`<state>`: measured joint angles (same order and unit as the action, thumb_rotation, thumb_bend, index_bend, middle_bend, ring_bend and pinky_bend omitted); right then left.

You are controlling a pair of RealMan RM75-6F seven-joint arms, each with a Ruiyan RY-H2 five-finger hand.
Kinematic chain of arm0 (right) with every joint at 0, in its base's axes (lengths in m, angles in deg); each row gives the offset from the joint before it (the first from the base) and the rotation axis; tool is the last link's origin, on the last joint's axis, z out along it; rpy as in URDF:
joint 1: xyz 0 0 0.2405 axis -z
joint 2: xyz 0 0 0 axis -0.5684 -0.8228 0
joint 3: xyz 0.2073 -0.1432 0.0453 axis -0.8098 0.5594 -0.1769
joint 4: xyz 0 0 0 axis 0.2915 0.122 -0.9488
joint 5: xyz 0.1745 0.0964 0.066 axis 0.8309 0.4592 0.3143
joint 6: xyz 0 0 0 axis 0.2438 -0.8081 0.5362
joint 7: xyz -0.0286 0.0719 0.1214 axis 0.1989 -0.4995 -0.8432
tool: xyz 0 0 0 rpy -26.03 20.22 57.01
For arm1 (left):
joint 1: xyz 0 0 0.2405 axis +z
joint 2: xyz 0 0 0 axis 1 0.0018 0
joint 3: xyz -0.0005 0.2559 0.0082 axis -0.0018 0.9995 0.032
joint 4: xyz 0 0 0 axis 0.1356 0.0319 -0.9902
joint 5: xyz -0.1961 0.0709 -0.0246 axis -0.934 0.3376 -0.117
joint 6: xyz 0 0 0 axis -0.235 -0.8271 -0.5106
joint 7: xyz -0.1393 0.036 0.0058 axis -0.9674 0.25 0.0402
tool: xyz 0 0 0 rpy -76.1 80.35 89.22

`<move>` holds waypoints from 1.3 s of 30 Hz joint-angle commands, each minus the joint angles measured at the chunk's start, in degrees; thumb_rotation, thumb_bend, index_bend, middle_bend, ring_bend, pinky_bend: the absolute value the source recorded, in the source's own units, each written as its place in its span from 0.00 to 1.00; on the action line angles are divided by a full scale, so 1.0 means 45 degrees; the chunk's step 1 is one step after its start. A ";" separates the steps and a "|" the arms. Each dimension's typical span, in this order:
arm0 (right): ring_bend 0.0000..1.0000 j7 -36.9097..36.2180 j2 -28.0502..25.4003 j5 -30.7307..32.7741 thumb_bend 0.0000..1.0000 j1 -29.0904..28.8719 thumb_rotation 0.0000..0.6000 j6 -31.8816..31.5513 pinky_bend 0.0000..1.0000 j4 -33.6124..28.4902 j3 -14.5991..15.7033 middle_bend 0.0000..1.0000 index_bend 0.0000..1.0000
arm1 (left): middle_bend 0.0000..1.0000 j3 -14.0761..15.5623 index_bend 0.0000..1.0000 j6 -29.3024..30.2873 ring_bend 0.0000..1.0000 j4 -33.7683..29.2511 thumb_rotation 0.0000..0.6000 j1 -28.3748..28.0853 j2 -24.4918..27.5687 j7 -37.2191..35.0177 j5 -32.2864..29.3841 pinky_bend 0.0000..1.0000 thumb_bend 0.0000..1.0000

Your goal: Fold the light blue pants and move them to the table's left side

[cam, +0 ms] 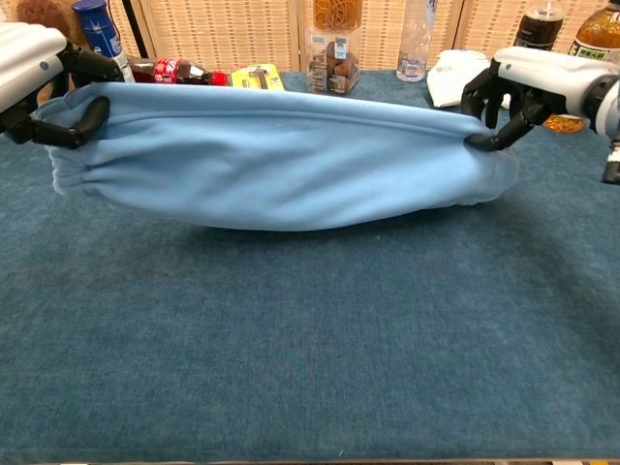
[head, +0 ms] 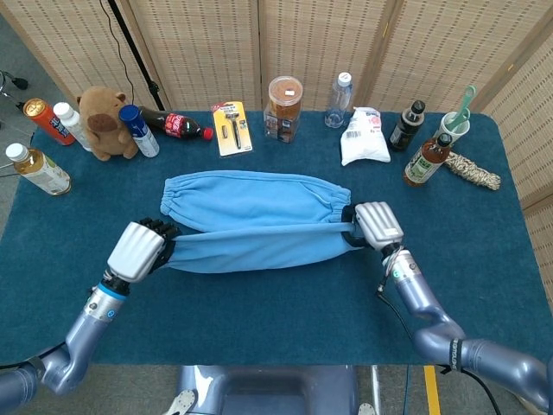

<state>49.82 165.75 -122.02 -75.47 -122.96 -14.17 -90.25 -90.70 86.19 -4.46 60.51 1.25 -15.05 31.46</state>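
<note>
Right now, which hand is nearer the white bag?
Right. The right hand sits just in front of the white bag; the left hand is far across the table.

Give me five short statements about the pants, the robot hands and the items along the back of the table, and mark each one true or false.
1. Both robot hands hold the light blue pants: left robot hand at the cuff end, right robot hand at the waistband end. True.
2. The near pant leg is lifted off the table. True.
3. The plush bear sits at the back right. False; back left.
4. The cola bottle stands upright. False; it lies on its side.
5. The white bag sits behind the pants. True.
</note>
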 commanded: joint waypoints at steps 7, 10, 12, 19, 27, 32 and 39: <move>0.49 0.1439 0.1010 0.1703 0.78 -0.1086 1.00 0.0302 0.60 0.1435 -0.0923 0.53 0.65 | 0.63 -0.0944 0.77 -0.1269 0.60 -0.0134 1.00 -0.1023 0.0090 0.0846 -0.1202 0.66 0.64; 0.49 0.1754 0.1243 0.2142 0.78 -0.1402 1.00 0.0475 0.60 0.1857 -0.1097 0.53 0.65 | 0.63 -0.1183 0.77 -0.1619 0.60 -0.0090 1.00 -0.1324 0.0082 0.1197 -0.1568 0.66 0.64; 0.49 0.1914 0.1376 0.2347 0.78 -0.1581 1.00 0.0575 0.60 0.2135 -0.1178 0.53 0.66 | 0.63 -0.1282 0.78 -0.1836 0.60 0.0015 1.00 -0.1481 0.0042 0.1323 -0.1774 0.66 0.64; 0.49 0.2495 0.2049 0.3281 0.78 -0.2320 1.00 0.1086 0.60 0.3372 -0.1454 0.53 0.65 | 0.64 -0.1626 0.78 -0.2533 0.60 0.0915 1.00 -0.2049 -0.0306 0.1288 -0.2587 0.66 0.64; 0.49 0.3068 0.3163 0.4114 0.79 -0.3477 1.00 0.2002 0.60 0.5612 -0.1712 0.53 0.65 | 0.64 -0.1825 0.78 -0.3304 0.59 0.2306 1.00 -0.2660 -0.0876 0.0814 -0.3342 0.66 0.64; 0.49 0.3083 0.3954 0.4328 0.79 -0.4082 1.00 0.2667 0.60 0.7358 -0.1759 0.53 0.66 | 0.64 -0.1941 0.78 -0.3807 0.59 0.3535 1.00 -0.3109 -0.1388 0.0464 -0.3758 0.66 0.64; 0.49 0.2744 0.4869 0.4298 0.79 -0.4647 1.00 0.3609 0.60 0.9603 -0.1772 0.53 0.65 | 0.64 -0.1914 0.78 -0.4281 0.55 0.5006 1.00 -0.3594 -0.2040 -0.0087 -0.3992 0.51 0.64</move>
<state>62.93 185.87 -102.74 -95.11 -108.50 26.12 -98.09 -99.34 67.69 16.55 45.13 -6.95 -14.60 13.91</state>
